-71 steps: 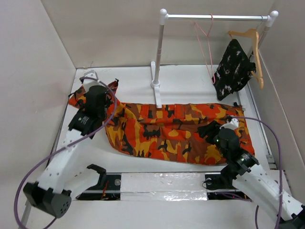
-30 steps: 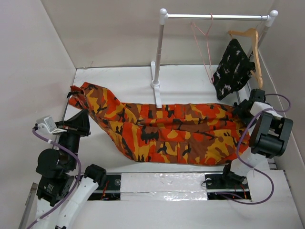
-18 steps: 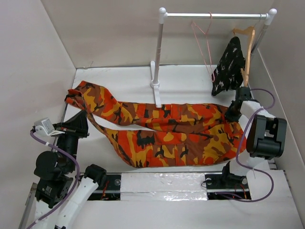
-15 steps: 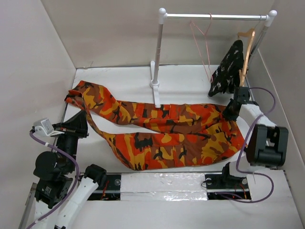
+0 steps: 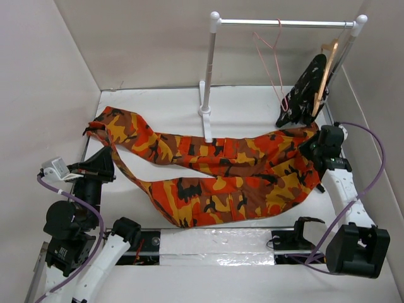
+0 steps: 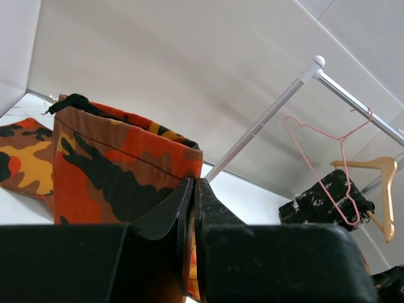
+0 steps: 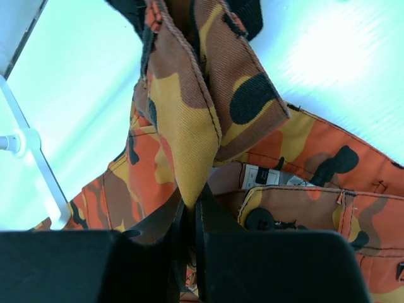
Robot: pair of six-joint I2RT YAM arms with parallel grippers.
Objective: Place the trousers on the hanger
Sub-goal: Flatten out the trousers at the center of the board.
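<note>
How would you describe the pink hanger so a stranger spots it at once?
Find the white rail at the far side of the table. Two hangers hang there; the pink hanger is the thin bare wire one, unlike the wooden hanger beside it carrying a black speckled garment.

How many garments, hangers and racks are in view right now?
Garments: 2, the trousers and a black speckled garment.
Hangers: 2, a pink wire hanger and a wooden hanger.
Racks: 1, the white rack.
Total: 5.
</note>
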